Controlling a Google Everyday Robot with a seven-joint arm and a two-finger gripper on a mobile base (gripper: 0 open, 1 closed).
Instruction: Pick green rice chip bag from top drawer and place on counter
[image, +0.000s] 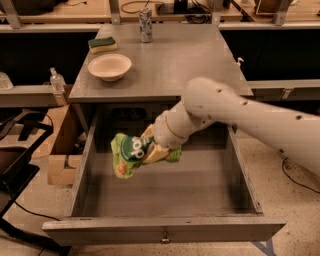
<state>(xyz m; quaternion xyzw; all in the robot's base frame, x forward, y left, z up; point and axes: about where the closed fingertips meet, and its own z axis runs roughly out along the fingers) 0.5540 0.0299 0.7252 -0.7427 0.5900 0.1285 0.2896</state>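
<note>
The green rice chip bag (128, 153) is a bright-green glossy bag with a round logo and white letters. It hangs in the air above the left half of the open top drawer (160, 190). My gripper (152, 149) is shut on the bag's middle, at the end of the white arm that reaches in from the right. The drawer is pulled fully out, with its front panel and small knob (164, 235) nearest the camera. The grey counter (185, 57) lies just behind and above the drawer.
On the counter stand a pale bowl (110, 66) at the left, a green-and-yellow sponge (102, 44) behind it, and a can (145, 24) at the back. A cardboard box (60, 145) and a bottle (57, 86) are left of the drawer.
</note>
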